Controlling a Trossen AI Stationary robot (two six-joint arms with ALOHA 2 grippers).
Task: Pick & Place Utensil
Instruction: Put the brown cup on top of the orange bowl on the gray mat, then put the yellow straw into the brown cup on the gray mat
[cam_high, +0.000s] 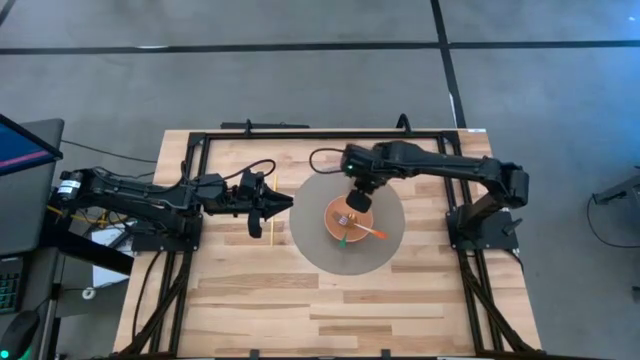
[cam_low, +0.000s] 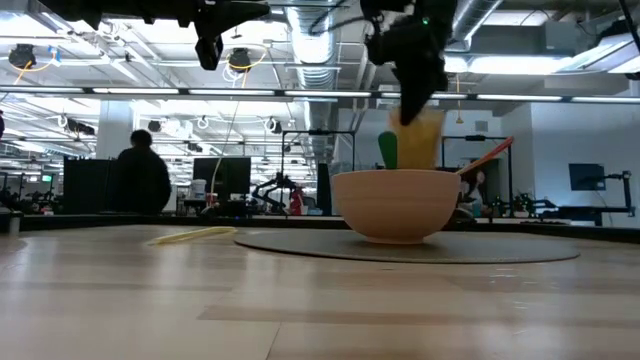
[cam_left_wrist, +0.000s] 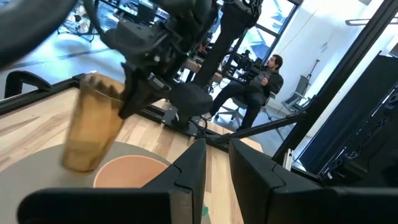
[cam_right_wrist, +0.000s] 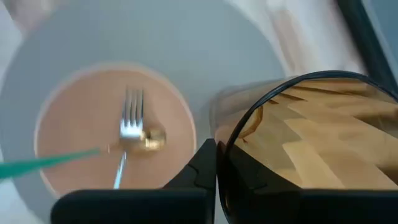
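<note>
A tan bowl (cam_high: 350, 226) stands on a round grey mat (cam_high: 385, 250). In it lie a green-handled utensil (cam_right_wrist: 43, 163) and an orange-handled fork (cam_low: 487, 157), both leaning on the rim. My right gripper (cam_right_wrist: 216, 163) is shut on an amber see-through cup (cam_low: 418, 135) that hangs tilted above the bowl's far side. My left gripper (cam_left_wrist: 215, 163) waits level over the table left of the mat, its fingers a narrow gap apart with nothing between them. A yellow stick (cam_high: 270, 231) lies flat on the wood below it. My right gripper pinches the cup's wall at its open rim (cam_right_wrist: 231, 142), one finger (cam_right_wrist: 200, 167) outside and the other inside the cup. The fingers come slanting down from above. The cup is lifted clear of the bowl and the mat and is tilted.
A black frame (cam_high: 300, 133) runs along the table's far edge and sides. Bare wood lies in front of the mat toward the near edge. A person (cam_left_wrist: 261, 78) sits beyond the table, and another (cam_low: 140, 175) stands in the room behind.
</note>
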